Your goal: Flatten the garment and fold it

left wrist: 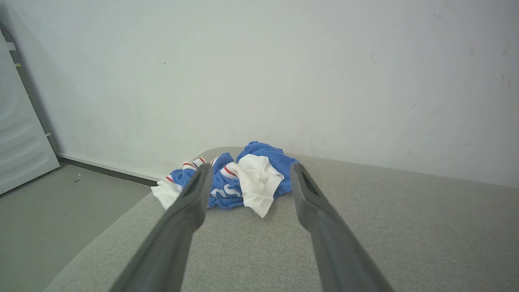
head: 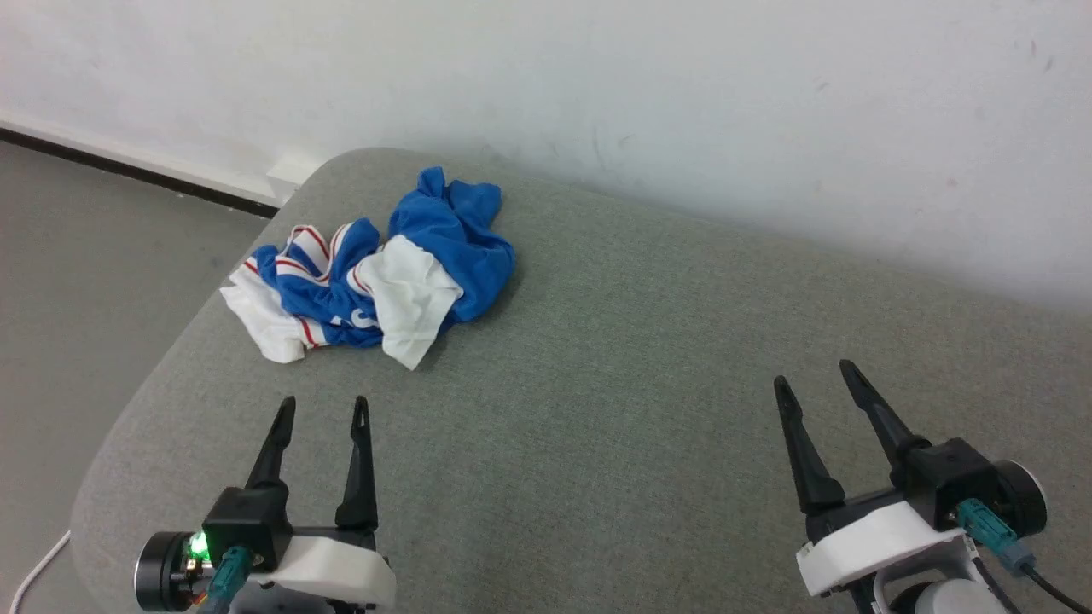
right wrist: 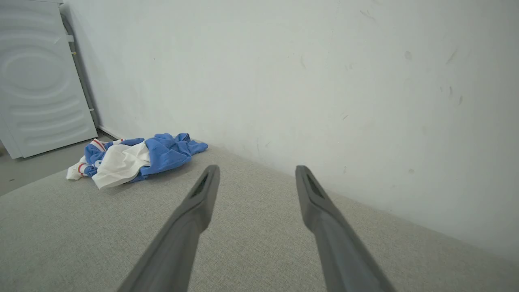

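Note:
The garment (head: 384, 269) is a bright blue T-shirt with white sleeves and red-and-white striped trim, crumpled in a heap near the far left corner of the grey fabric surface (head: 597, 384). My left gripper (head: 324, 408) hovers open a short way in front of the heap, nothing between its fingers. In the left wrist view the garment (left wrist: 239, 180) lies just beyond the left gripper (left wrist: 250, 172). My right gripper (head: 815, 375) is open over the right side, far from the garment. The right wrist view has the garment (right wrist: 134, 156) off to the left of the right gripper (right wrist: 256, 172).
A white wall (head: 682, 102) runs along the far edge of the surface. Grey floor (head: 85, 281) lies beyond its rounded left edge, with a white cable (head: 34, 567) at the lower left. A white panel (right wrist: 36, 77) stands by the wall at the left.

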Controlling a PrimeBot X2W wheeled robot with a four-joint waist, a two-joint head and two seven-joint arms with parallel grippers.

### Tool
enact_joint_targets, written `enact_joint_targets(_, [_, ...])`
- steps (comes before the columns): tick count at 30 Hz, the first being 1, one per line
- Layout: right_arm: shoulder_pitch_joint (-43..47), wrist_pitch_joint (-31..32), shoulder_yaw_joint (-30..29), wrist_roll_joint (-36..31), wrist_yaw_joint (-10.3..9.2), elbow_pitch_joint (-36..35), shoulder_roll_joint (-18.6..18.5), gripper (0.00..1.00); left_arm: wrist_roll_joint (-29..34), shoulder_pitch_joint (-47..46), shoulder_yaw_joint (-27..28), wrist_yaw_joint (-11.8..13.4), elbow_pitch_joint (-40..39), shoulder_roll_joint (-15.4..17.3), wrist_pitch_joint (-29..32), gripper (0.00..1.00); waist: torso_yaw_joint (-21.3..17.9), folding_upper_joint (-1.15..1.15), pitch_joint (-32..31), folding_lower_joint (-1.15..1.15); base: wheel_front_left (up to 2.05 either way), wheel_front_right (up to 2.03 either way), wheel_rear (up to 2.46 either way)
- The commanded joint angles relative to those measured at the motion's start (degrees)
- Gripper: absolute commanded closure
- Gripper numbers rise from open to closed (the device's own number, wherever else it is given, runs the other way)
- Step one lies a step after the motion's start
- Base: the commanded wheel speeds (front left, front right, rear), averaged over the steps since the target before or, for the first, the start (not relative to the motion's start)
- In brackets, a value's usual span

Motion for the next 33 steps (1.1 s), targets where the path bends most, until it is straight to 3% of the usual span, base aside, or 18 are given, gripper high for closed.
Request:
enact_joint_targets(1, [-0.6,-0.7,0.3,0.5,-0.09,0.2,0.1,0.00,-0.3,0.6,-0.1,0.2,0.0,-0.2,-0.4,0.00,1.4,0.00,0.0,0.00,0.00,0.00,0.00])
enact_joint_targets(17, [-1.0,-2.6,2.3,1.4,-0.10,1.4,0.2,0.00,-0.5,1.8,-0.5,0.4,0.4,-0.2,-2.4,0.00,8.6,0.00,-0.6,0.00,0.00,0.00,0.00])
enact_joint_targets(33, [-1.1,-4.5,2.9,2.0,-0.12,2.0,0.2,0.00,-1.0,2.3,-0.6,0.5,0.2,-0.2,-4.3,0.00,12.3,0.00,-0.7,0.00,0.00,0.00,0.00])
